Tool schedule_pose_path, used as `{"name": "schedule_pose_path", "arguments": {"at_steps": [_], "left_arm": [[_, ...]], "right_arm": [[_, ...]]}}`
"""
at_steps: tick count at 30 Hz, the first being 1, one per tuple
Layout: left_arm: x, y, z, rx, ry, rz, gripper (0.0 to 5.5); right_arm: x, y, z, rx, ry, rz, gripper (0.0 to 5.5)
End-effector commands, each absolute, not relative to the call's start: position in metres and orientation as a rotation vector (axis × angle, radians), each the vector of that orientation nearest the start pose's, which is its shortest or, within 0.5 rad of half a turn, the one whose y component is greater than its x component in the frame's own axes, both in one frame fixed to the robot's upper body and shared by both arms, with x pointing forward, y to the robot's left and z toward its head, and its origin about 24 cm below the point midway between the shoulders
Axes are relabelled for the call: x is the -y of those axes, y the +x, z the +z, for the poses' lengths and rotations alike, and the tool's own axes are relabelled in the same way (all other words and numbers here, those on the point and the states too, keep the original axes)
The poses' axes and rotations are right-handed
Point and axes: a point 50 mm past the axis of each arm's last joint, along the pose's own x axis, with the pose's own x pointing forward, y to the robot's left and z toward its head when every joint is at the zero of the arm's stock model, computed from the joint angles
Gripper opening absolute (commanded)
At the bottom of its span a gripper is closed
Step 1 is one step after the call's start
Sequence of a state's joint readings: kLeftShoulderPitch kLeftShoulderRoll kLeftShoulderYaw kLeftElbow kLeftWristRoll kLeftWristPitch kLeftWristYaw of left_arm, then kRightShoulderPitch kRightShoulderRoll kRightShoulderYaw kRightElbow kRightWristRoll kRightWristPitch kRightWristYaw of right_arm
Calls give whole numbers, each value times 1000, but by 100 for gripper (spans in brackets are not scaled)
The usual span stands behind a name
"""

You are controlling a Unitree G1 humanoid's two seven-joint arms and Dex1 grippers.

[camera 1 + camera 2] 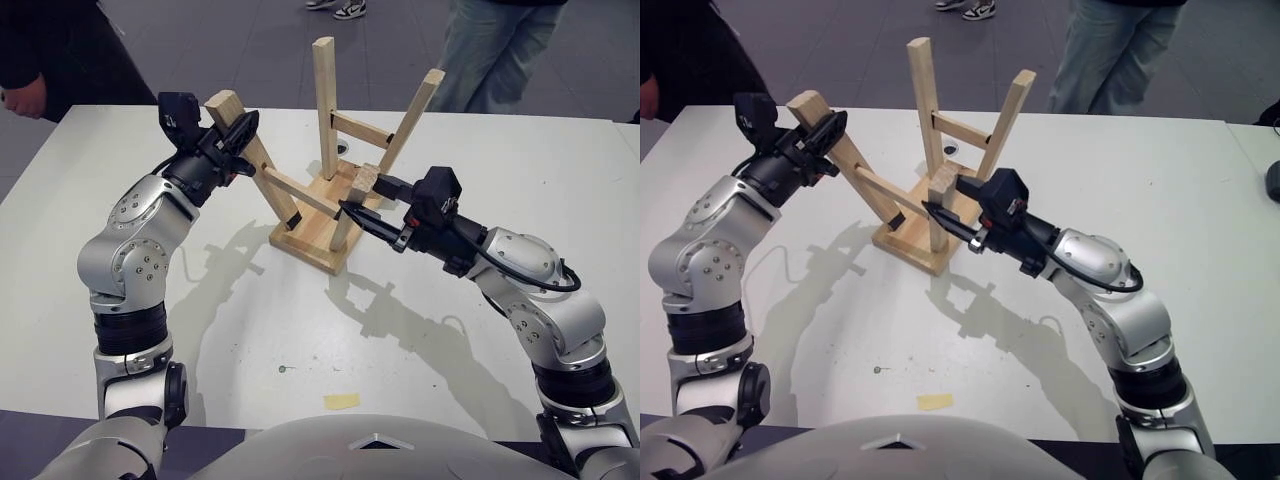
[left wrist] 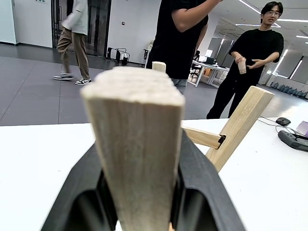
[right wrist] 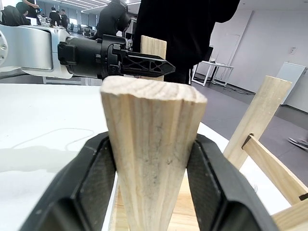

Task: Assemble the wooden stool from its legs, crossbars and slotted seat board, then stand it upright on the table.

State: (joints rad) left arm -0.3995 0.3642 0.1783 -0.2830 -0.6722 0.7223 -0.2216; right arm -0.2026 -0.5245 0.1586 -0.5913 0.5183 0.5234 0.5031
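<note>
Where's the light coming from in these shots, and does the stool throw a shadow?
Left eye view: the stool throws a soft grey shadow on the table toward the robot, so light likely comes from above and beyond. Left wrist view: ceiling light strips glow overhead.

- No word, number or sign can be read in any of the views.
- A small white mark (image 1: 172, 119) is seen on the black left wrist housing (image 1: 180, 105), behind the left gripper (image 1: 243, 130). It is too small to be read.
- A small pale label (image 1: 447, 205) with a red spot is seen on the black right wrist housing (image 1: 437, 188), behind the right gripper (image 1: 352, 212). Its print cannot be made out.
</note>
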Motion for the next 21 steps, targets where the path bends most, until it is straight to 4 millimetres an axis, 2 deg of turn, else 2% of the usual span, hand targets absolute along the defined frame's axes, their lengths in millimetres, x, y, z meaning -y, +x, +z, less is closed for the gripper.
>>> {"name": "schedule_pose_path", "arguments": {"at_steps": [1, 6, 15, 21], "left_arm": [[-175, 292, 149, -116, -211, -469, 102], [-177, 294, 151, -109, -203, -467, 102], [-141, 293, 161, -68, -182, -598, 102], [-140, 295, 157, -75, -116, -604, 102]], "right_arm": [[138, 240, 128, -134, -157, 790, 206], [140, 239, 126, -183, -197, 796, 206], [126, 238, 126, -242, -243, 843, 206], [127, 240, 133, -229, -226, 834, 206]]}}
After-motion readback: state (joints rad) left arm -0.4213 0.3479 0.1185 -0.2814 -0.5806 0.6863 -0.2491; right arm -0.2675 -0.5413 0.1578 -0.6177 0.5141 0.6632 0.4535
